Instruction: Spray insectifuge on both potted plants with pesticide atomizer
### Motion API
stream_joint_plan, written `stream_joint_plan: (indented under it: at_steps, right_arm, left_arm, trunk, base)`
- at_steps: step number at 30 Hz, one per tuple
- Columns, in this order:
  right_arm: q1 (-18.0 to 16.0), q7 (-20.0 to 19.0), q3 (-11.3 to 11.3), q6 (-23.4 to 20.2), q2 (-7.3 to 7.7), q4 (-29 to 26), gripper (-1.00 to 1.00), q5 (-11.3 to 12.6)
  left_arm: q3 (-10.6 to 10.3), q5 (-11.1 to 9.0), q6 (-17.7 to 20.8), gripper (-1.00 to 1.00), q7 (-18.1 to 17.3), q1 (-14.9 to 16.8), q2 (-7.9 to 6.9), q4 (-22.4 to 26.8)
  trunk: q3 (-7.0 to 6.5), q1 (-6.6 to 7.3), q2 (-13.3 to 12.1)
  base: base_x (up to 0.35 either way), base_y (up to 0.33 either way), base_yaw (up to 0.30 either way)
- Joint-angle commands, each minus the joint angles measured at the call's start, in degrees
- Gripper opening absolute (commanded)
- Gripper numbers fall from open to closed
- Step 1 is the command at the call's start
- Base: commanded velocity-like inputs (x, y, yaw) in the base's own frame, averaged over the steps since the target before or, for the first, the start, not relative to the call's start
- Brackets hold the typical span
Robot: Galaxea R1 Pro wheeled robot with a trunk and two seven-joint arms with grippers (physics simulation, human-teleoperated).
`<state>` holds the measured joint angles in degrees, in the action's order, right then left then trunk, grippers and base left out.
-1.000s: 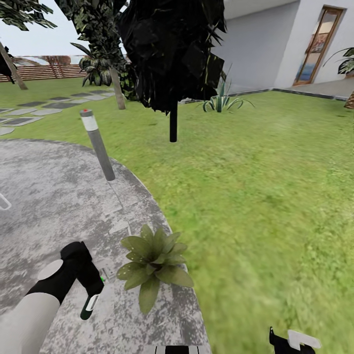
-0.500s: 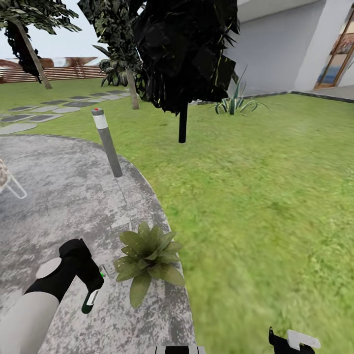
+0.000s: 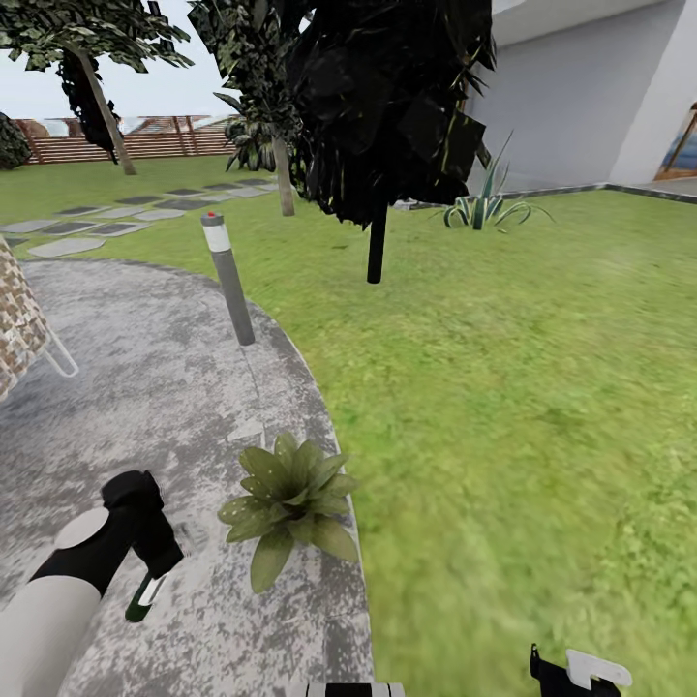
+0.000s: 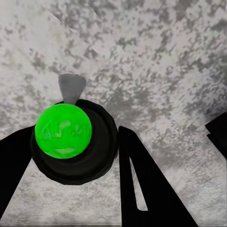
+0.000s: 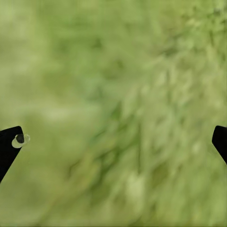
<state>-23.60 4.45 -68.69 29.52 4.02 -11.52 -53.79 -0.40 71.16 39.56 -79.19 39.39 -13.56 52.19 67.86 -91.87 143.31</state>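
My left gripper [image 3: 153, 571] is shut on the pesticide atomizer [image 3: 142, 597], a small dark green bottle with a pale label, held low over the grey stone patio [image 3: 126, 387]. In the left wrist view the atomizer [image 4: 71, 142] is seen end-on, a dark round body with a bright green disc, clamped between my black fingers [image 4: 137, 184]. One potted plant [image 3: 287, 501], a low rosette of broad green leaves, sits at the patio's edge just right of the atomizer. The other potted plant is out of view. My right gripper [image 3: 573, 673] hangs open over the lawn [image 5: 113, 94].
A grey bollard lamp [image 3: 228, 281] leans at the patio's rim beyond the plant. A woven chair [image 3: 19, 329] stands at the left edge. A dark tree [image 3: 378, 145], a striped agave [image 3: 484, 205], stepping stones [image 3: 106, 218], a wooden fence [image 3: 155, 145] and a house wall [image 3: 581, 97] lie farther off.
The whole picture has slid right as the camera turned left, bringing the chair into view. My left gripper with the atomizer has drifted slightly away from the plant.
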Motion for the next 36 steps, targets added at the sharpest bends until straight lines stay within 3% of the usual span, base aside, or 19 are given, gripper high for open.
stream_joint_plan:
  at_steps: [1,2,8,11,13,36]
  right_arm:
    - [0.0,0.4,-0.3,0.2,0.02,0.1,1.0,-0.6]
    - [0.0,0.3,-0.2,0.2,0.02,0.1,1.0,-0.6]
    - [0.0,0.4,-0.2,0.2,-0.06,0.1,1.0,-0.6]
    - [0.0,0.4,-0.2,0.2,-0.06,0.1,1.0,-0.6]
    - [0.0,0.4,-0.2,0.2,-0.07,0.1,1.0,-0.6]
    - [0.0,0.4,-0.2,0.2,-0.07,0.2,1.0,-0.6]
  left_arm:
    - [0.0,0.3,0.6,-1.0,-0.4,0.0,-0.16,0.0]
    - [0.2,0.3,0.7,-1.0,-0.4,-0.1,-1.43,-0.5]
    - [0.7,-0.3,0.8,-1.0,-0.5,-0.1,-1.58,-0.4]
    - [4.4,-0.3,0.7,-1.0,-0.4,-0.1,-1.39,-0.1]
    - [5.3,-0.3,0.6,-1.0,-0.4,-0.1,-1.33,0.0]
    - [5.4,0.0,0.6,-1.0,-0.4,0.0,-0.88,-0.3]
  trunk:
    - [0.05,0.01,0.0]
    - [0.05,0.01,0.0]
    - [0.05,0.01,0.0]
    - [0.05,0.01,0.0]
    - [0.05,0.01,0.0]
    - [0.05,0.01,0.0]
  base:
    - [0.0,0.0,0.0]
    - [0.0,0.0,0.0]
    - [0.0,-0.097,0.122]
    - [0.0,-0.263,0.266]
    - [0.0,-0.273,0.271]
    - [0.034,-0.276,0.273]
